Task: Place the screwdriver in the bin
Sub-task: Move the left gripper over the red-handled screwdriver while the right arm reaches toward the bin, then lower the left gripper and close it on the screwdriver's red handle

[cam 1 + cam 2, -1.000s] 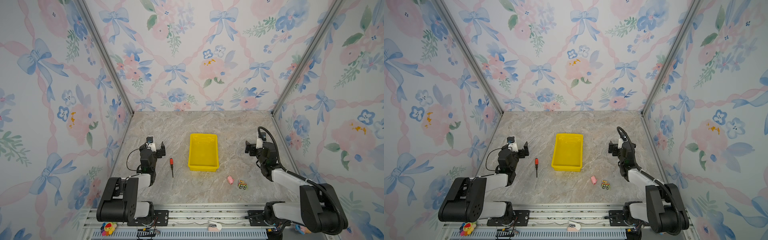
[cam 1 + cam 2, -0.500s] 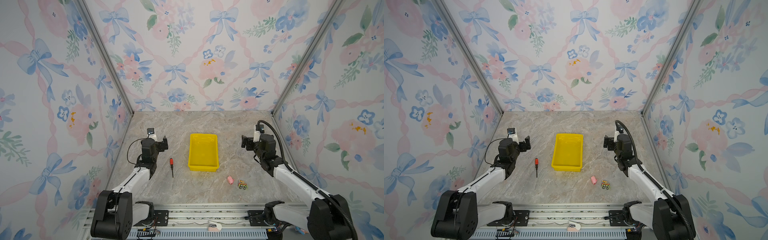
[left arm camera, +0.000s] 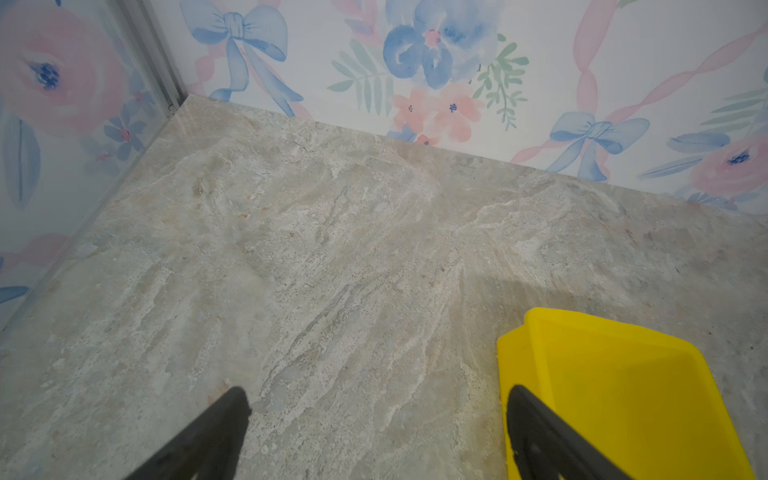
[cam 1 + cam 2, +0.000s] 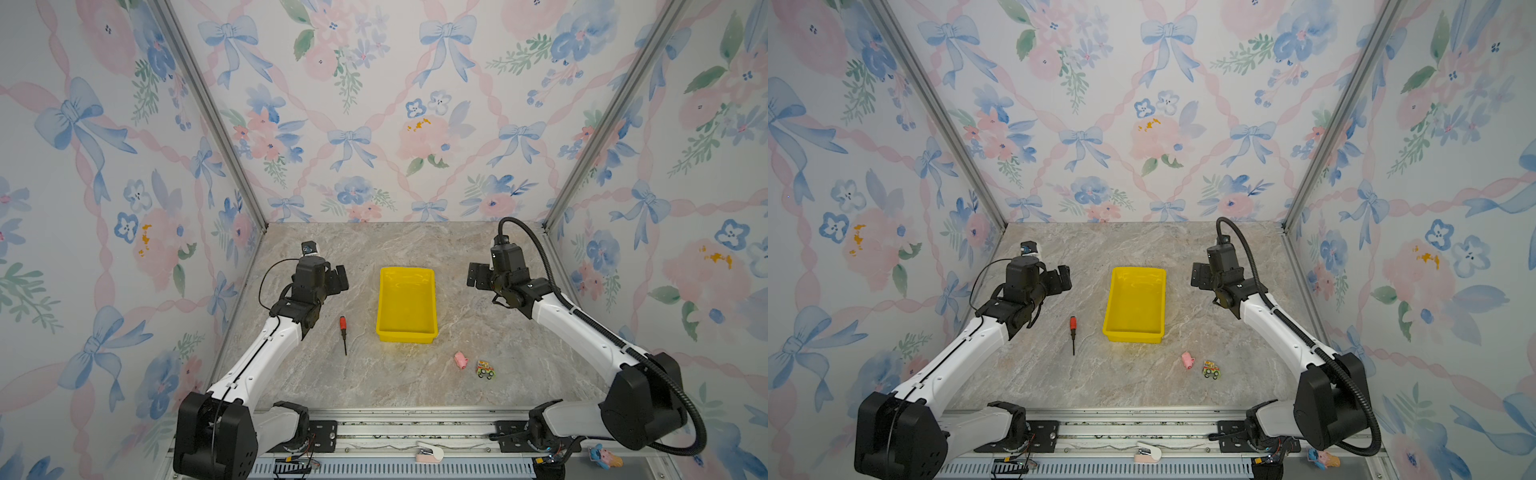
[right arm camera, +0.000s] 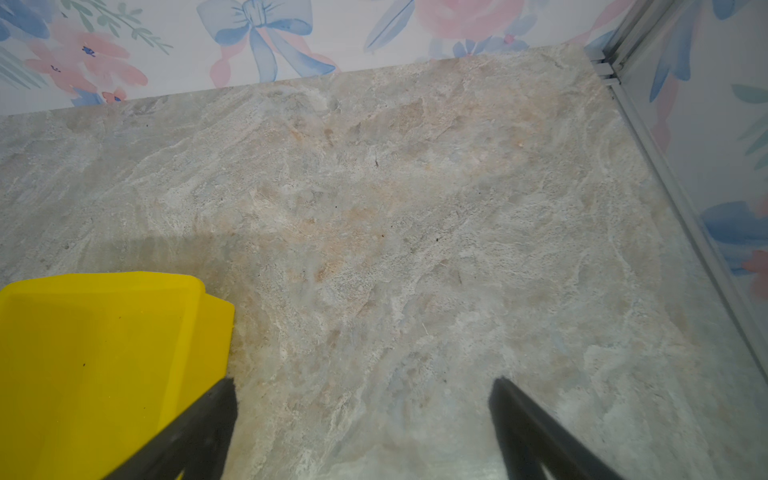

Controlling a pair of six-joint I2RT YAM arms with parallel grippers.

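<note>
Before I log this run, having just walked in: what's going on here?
Nothing is held yet. The screwdriver lies on the table left of the bin, apart from it; the bin looks empty. The left gripper hovers open beyond the screwdriver, the right gripper open on the bin's other side. A pink toy and a toy car sit nearer the front.

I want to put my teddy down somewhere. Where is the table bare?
The widest bare patch lies between the bin and the back wall. Another runs along the front rail, between the screwdriver and the pink toy. It is crowded just past the bin's near right corner, where the pink toy and the toy car sit close together.
</note>
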